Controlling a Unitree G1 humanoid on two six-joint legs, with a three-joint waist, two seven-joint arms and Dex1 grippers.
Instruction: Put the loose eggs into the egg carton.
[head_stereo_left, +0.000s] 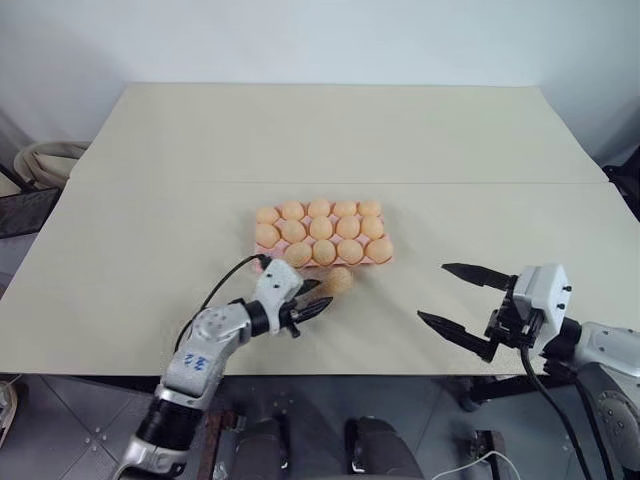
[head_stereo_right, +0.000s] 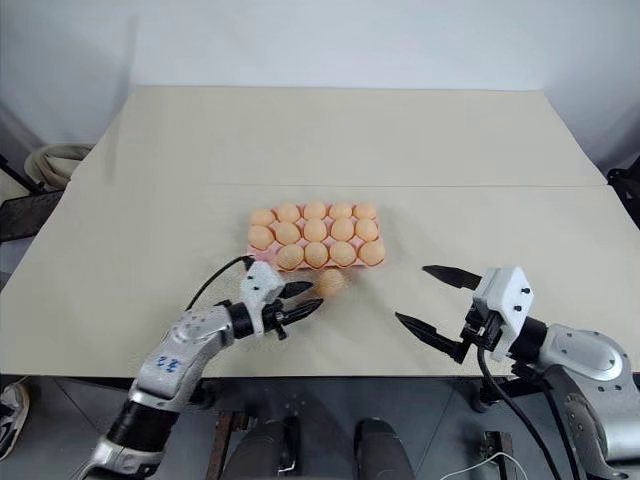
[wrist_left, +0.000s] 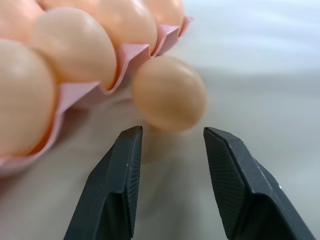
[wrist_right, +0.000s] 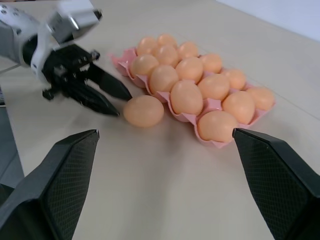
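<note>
The one loose egg (head_stereo_left: 339, 279) lies on the desk (head_stereo_left: 150, 220) beside the pink egg carton (head_stereo_right: 252, 250), just past the left pincer (head_stereo_left: 316, 300), whose fingers look a little spread though maybe closing, so pinch its smooth, breakable round middle softly.

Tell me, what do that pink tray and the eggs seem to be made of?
The pink tray looks like thin moulded plastic or pulp: its scalloped wall is thin, smooth and evenly coloured; which of the two I cannot tell. The loose egg beside it has a smooth, matt, pale orange-tan surface with no speckles. It matches the eggs in the tray exactly, so they may be plastic dummies, though real shells could look alike.
</note>
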